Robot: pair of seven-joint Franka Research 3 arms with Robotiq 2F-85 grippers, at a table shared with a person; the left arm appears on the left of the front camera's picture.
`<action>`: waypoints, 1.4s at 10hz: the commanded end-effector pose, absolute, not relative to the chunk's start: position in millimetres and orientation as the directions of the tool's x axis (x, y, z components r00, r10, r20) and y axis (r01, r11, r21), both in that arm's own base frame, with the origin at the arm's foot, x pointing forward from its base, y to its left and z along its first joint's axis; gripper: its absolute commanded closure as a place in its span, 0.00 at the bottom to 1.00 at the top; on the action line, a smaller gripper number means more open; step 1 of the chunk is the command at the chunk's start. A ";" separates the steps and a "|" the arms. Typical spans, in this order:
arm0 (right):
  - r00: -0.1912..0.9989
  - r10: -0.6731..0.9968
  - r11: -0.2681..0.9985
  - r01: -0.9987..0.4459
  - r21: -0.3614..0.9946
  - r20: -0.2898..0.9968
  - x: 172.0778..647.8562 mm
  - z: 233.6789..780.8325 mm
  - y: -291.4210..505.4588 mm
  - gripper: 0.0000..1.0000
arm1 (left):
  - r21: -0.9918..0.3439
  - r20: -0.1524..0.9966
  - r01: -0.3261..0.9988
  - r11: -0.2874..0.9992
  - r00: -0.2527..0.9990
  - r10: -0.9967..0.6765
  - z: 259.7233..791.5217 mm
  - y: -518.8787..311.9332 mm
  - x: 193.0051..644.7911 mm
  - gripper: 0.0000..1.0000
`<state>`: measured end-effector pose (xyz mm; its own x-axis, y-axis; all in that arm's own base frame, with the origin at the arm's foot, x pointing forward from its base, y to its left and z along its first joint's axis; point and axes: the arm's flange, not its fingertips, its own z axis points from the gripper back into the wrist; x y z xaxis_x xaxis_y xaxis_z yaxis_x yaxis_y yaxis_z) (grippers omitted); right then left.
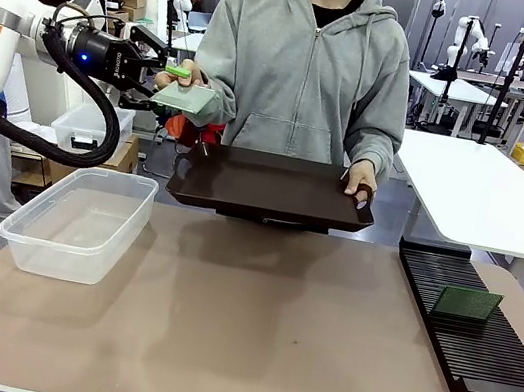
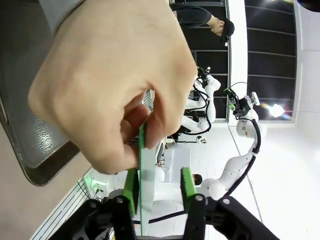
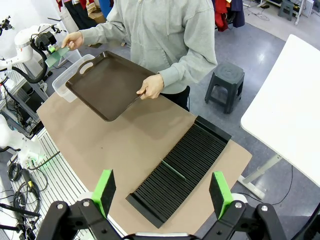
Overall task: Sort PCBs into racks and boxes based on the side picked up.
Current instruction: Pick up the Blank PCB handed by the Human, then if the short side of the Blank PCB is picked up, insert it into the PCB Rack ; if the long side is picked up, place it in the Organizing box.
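A person's hand (image 1: 188, 71) holds out a PCB (image 1: 184, 96), pale grey-green face up, at the far left above the table. My left gripper (image 1: 159, 73) reaches around its near edge. In the left wrist view the PCB (image 2: 145, 175) stands edge-on between the green pads (image 2: 131, 192): one pad lies close against it, and a gap shows on the other side. Fingers of the hand (image 2: 110, 95) still pinch the board. A second PCB (image 1: 466, 303) stands in the black rack (image 1: 477, 361) on the right. The clear box (image 1: 80, 220) sits below the handover. My right gripper (image 3: 162, 192) hangs open high above the rack (image 3: 190, 155).
The person's other hand (image 1: 359, 181) holds a dark brown handled tray (image 1: 274, 186) at the table's far edge. White tables and a stool (image 3: 226, 80) stand behind. Bare brown tabletop (image 1: 267, 339) lies between the box and the rack.
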<state>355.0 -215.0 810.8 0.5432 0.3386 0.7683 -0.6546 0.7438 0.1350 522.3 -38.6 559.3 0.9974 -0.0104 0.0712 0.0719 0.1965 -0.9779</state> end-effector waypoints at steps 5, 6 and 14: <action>0.542 0.334 0.737 -0.660 0.145 0.772 353.5 810.6 -214.1 0.00 | -0.980 0.084 0.089 0.179 0.996 -0.037 557.5 -33.2 523.6 1.00; 0.542 0.334 0.737 -0.660 0.145 0.772 353.5 810.6 -214.1 0.00 | -0.980 0.084 0.090 0.180 0.996 -0.041 557.5 -33.2 523.1 1.00; 0.542 0.334 0.737 -0.660 0.145 0.772 353.5 810.6 -214.1 0.00 | -0.979 0.067 0.070 0.191 0.998 -0.019 558.9 -37.5 521.3 1.00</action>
<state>355.0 -215.0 810.8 0.5432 0.3386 0.7683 -0.6546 0.7438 0.1350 521.2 -37.1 559.1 0.9976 -0.0186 0.0674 0.0697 0.1913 -0.9791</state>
